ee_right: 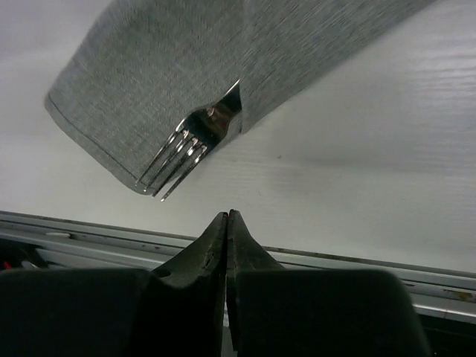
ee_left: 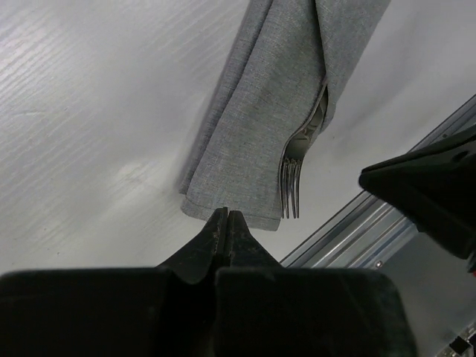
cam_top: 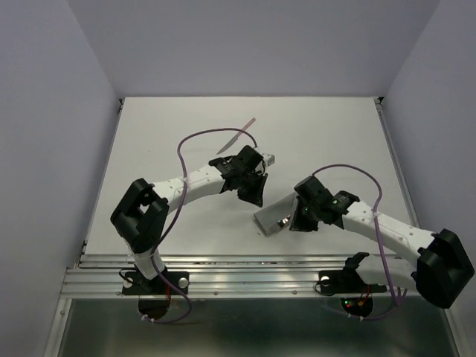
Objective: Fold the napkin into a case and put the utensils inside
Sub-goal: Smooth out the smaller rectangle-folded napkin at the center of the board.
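Observation:
The napkin lies folded as a narrow grey case (cam_top: 269, 216) (ee_left: 260, 111) (ee_right: 163, 82) on the white table. A fork's silver tines (cam_top: 285, 221) (ee_left: 291, 190) (ee_right: 182, 152) stick out of its near open end, and the handle is hidden inside. The knife (cam_top: 238, 134), with its pinkish handle, lies apart on the table beyond the left arm. My left gripper (cam_top: 257, 198) (ee_left: 227, 216) is shut and empty, its tips at the case's near corner. Just short of the fork tines, my right gripper (cam_top: 299, 222) (ee_right: 227, 216) is also shut with nothing in it.
A metal rail (cam_top: 245, 269) (ee_right: 372, 260) runs along the table's near edge, close behind both grippers. White walls enclose the table on three sides. The right arm's dark body (ee_left: 431, 186) shows at the right of the left wrist view.

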Robot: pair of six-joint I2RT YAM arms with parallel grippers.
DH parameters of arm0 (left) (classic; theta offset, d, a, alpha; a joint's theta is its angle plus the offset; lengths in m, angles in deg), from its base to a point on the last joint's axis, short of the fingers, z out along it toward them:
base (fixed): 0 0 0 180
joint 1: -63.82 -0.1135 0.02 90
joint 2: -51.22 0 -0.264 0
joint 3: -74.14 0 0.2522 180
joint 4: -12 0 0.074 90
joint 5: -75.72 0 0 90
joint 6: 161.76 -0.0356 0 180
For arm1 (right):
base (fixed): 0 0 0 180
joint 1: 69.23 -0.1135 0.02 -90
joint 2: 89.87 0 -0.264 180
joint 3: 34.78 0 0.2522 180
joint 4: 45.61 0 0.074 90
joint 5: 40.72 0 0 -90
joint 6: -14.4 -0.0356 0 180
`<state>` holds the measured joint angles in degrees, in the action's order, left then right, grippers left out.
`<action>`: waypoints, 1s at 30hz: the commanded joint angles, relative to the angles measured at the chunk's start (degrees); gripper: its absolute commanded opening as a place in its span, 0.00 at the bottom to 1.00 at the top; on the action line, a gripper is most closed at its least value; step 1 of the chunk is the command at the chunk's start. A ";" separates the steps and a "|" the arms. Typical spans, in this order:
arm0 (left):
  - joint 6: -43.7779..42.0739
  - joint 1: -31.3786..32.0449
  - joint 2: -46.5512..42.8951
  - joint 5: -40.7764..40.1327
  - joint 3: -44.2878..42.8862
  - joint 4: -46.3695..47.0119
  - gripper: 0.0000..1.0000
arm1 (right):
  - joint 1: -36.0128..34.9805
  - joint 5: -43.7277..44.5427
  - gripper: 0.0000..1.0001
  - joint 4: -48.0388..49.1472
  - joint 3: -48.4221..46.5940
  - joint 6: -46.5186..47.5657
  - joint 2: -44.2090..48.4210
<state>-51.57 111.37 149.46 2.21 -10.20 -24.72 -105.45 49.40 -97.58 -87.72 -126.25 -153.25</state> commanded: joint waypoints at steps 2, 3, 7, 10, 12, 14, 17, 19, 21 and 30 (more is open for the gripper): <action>1.17 1.31 -2.00 4.33 2.90 3.44 0.00 | -7.97 5.41 0.04 4.02 -1.16 -6.91 -5.69; 1.35 1.49 -1.56 5.56 4.22 4.06 0.00 | -8.76 5.42 0.04 4.38 -1.34 -7.61 -6.49; 1.09 2.02 0.46 4.96 5.72 5.12 0.00 | -12.10 6.38 0.04 5.43 -2.30 -8.85 -9.83; 0.65 2.02 1.96 4.08 6.25 5.38 0.00 | -12.82 6.65 0.04 5.78 -2.83 -9.55 -12.12; 0.47 2.02 2.75 4.51 6.77 5.82 0.00 | -13.34 6.47 0.04 6.83 -2.75 -10.08 -13.17; 0.29 2.02 3.54 4.51 6.95 6.26 0.00 | -13.34 6.21 0.05 8.15 -2.57 -10.34 -13.53; 0.03 2.02 4.24 4.69 7.13 6.70 0.00 | -13.34 6.12 0.05 10.17 -2.04 -11.13 -14.06; 0.03 2.02 4.51 4.87 7.30 6.87 0.00 | -13.34 6.47 0.05 11.40 -1.26 -12.53 -14.06; -0.23 2.02 4.94 4.95 7.48 7.05 0.00 | -13.34 7.00 0.04 13.42 -0.73 -13.68 -13.79; 0.12 1.93 4.95 6.01 8.54 8.28 0.00 | -13.34 8.58 0.04 16.33 -0.19 -16.06 -14.23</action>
<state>-50.85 113.25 154.59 7.06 -2.64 -17.31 -118.39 55.37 -84.49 -87.24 -140.43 -167.15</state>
